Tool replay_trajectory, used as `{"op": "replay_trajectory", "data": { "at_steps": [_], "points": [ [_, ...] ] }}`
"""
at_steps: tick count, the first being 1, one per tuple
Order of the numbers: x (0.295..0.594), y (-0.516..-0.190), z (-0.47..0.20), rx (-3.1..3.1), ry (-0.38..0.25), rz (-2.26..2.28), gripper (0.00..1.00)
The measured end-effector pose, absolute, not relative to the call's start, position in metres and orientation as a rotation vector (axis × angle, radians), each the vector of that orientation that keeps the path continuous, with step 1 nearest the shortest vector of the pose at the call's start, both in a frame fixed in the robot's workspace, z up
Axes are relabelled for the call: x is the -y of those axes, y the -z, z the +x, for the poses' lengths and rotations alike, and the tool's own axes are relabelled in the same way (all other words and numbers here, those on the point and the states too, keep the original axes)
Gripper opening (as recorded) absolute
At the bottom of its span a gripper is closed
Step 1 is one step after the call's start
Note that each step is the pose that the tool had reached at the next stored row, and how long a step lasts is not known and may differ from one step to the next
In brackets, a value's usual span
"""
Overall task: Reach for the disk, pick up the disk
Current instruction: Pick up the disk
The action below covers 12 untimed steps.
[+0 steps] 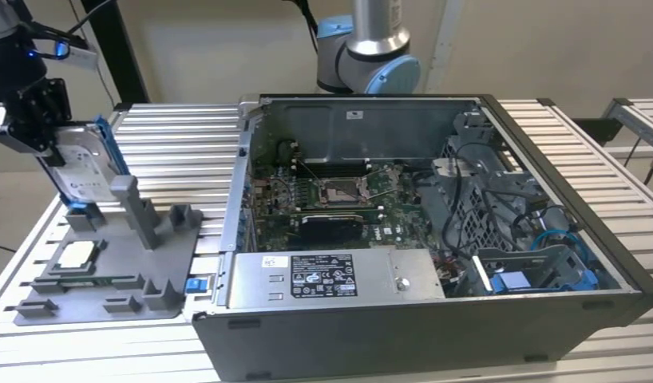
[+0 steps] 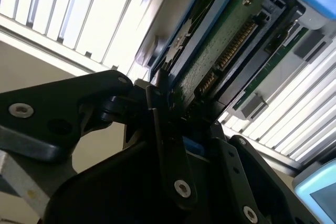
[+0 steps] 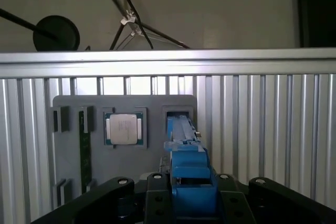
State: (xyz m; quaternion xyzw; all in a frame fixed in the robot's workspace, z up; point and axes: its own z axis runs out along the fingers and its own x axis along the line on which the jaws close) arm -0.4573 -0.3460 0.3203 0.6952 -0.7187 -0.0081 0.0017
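My pincer [image 1: 49,142] clamped on the disk [image 1: 87,175], I'm holding it upright, its far end at the slot of the grey fixture tray [image 1: 103,279] beneath the pincer, processor chip [image 3: 125,128] beside that slot

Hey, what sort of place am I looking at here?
Probably a robotics lab or test bench for computer work: a robot arm stands behind an open computer case on a slatted metal table, beside a grey tray holding a chip.
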Motion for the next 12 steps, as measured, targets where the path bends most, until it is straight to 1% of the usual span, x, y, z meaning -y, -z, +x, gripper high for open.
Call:
{"op": "replay_trajectory", "data": {
  "at_steps": [12],
  "points": [
    [0.346, -0.337, -0.457, 2.255, 0.025, 2.182, 0.0]
  ]
}}
